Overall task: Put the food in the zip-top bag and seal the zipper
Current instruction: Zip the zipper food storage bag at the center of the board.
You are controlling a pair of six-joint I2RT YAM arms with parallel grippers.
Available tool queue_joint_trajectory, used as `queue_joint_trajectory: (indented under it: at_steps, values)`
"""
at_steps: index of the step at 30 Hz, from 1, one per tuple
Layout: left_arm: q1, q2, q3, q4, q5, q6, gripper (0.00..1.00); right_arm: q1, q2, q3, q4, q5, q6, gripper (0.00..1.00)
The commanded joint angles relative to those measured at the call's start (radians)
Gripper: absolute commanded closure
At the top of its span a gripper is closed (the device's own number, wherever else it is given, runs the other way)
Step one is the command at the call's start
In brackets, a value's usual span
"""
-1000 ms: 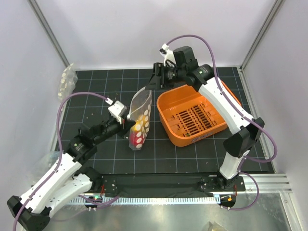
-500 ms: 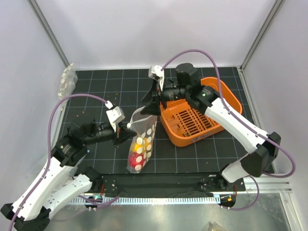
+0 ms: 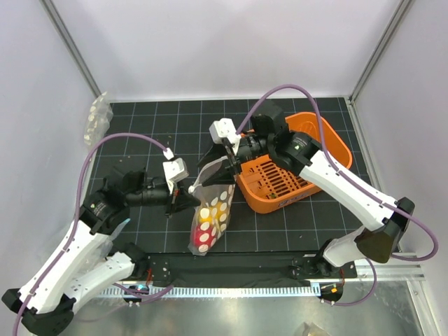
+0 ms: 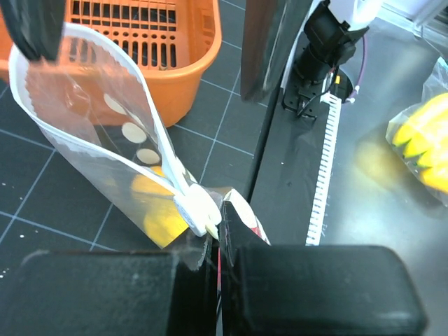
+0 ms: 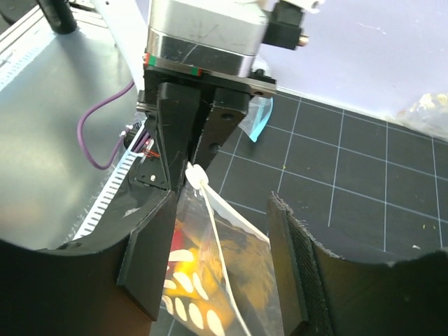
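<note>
The zip-top bag (image 3: pixel 212 218), clear with white dots, hangs off the mat with its mouth open. Yellow and red food (image 3: pixel 206 216) lies inside; it also shows in the right wrist view (image 5: pixel 185 269). My left gripper (image 3: pixel 187 197) is shut on the bag's top corner (image 4: pixel 220 234), right beside the white slider (image 4: pixel 199 211) of the zipper (image 4: pixel 151 130). My right gripper (image 3: pixel 221 159) is open, its fingers (image 5: pixel 155 266) straddling the open mouth and the zipper strip (image 5: pixel 218 246) without pinching it.
The orange slotted basket (image 3: pixel 308 183) stands just right of the bag, under my right arm. A bundle of clear plastic (image 3: pixel 97 117) lies at the back left wall. A clear packet with yellow pieces (image 4: pixel 421 138) lies on the metal ledge at the front.
My left gripper has carried the bag nearer. My right arm has swung from the basket's far side to the bag's mouth, jaws open around it.
</note>
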Motion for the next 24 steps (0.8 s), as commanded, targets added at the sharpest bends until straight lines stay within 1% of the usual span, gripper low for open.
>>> queue_joint_trajectory:
  at_steps: [1,8,11,19,24]
  values:
    - [0.003,0.01,0.059,-0.024,0.055,0.052,1.0,0.021,0.014,0.069,-0.058,-0.037,-0.099,0.4]
    - [0.003,0.042,0.086,-0.058,0.073,0.087,1.0,0.051,0.033,0.077,-0.102,-0.061,-0.117,0.41]
    - [0.003,0.05,0.094,-0.059,0.075,0.092,1.0,0.06,0.041,0.077,-0.102,-0.068,-0.117,0.44]
    - [0.002,0.064,0.115,-0.064,0.084,0.105,1.0,0.076,0.067,0.085,-0.101,-0.077,-0.119,0.45]
    - [0.005,0.071,0.123,-0.065,0.093,0.107,1.0,0.076,0.083,0.088,-0.09,-0.077,-0.117,0.48]
